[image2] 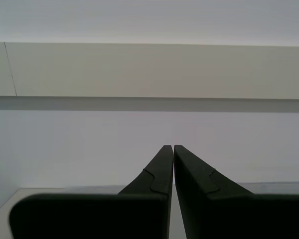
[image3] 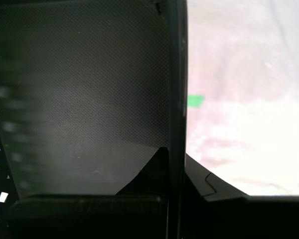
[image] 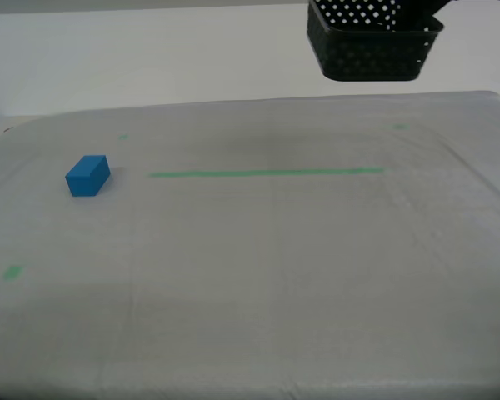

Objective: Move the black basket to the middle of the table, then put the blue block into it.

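Exterior view: near to far, the table fills the lower three quarters, covered in pale grey-white cloth. One small green tape square sits at about eight o'clock from the table's centre. Further back, at about ten o'clock, rests the blue block, a small bright blue solid with plain smooth faces, flat on the cloth. A thin green tape line runs across the table just past its middle, well apart from the block. Beyond the far edge, at about one o'clock, the black basket hangs in the air above the table, dark plastic with rounded corners and walls pierced by small holes. No writing or label can be read anywhere.

First wrist view: my first gripper pinches the basket's wall between its narrow jaws.

Second wrist view: my second gripper has its jaws pressed together, holding nothing, facing a pale wall.
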Available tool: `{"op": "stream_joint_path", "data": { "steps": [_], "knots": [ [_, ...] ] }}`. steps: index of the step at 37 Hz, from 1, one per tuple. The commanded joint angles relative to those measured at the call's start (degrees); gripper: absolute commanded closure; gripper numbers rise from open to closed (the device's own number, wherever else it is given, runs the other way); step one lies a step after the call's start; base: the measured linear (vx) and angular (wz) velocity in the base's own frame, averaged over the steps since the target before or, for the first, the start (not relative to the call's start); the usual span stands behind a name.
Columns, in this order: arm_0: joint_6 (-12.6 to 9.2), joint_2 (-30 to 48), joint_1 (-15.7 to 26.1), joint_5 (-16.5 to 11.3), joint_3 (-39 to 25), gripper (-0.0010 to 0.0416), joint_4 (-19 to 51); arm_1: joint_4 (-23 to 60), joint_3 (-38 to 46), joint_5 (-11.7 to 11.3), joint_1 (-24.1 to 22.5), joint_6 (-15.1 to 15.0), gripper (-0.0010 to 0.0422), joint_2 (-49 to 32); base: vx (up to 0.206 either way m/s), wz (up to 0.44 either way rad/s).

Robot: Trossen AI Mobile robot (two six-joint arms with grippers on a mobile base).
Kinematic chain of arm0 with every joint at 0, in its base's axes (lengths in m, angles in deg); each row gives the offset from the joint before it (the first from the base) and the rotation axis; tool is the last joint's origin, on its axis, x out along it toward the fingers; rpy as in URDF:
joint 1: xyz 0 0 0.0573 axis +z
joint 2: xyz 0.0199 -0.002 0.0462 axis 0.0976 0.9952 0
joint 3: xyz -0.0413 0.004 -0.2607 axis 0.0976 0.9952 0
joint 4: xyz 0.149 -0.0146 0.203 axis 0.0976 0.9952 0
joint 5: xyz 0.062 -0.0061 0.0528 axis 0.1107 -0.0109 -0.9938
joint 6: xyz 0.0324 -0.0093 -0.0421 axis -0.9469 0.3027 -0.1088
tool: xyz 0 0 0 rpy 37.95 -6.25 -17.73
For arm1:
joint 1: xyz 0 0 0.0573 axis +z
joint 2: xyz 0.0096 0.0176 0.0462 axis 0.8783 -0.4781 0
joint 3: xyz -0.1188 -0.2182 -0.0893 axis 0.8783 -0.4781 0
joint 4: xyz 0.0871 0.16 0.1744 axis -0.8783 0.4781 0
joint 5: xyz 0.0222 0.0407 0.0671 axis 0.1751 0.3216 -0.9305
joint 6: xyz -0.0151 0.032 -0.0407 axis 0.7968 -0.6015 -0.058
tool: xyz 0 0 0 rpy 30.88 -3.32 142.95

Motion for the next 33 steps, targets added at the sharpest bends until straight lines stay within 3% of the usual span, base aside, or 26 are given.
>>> {"op": "stream_joint_path", "data": {
  "steps": [1, 7, 21, 33],
  "knots": [
    [-0.24, 3.13, 1.97, 0.09, -4.17, 0.0407, -0.04, -0.31, 0.02, -0.04, -0.02, -0.07, 0.0412, 0.04, 0.0, 0.0],
    [-2.05, 9.27, 4.35, 0.04, -12.17, 0.0406, 2.14, -0.31, 0.02, -0.04, 0.0, -0.07, 0.0412, 0.04, 0.0, 0.0],
    [-3.61, 23.89, 7.43, -2.95, -28.04, 0.0406, 9.35, -0.31, 0.02, -0.04, -0.02, -0.07, 0.0412, 0.04, 0.0, 0.0],
    [-7.37, 24.72, 9.44, -2.97, -20.26, 0.0406, 0.66, -0.31, 0.02, -0.04, 0.0, -0.07, 0.0412, 0.02, 0.0, 0.0]
  ]
}}
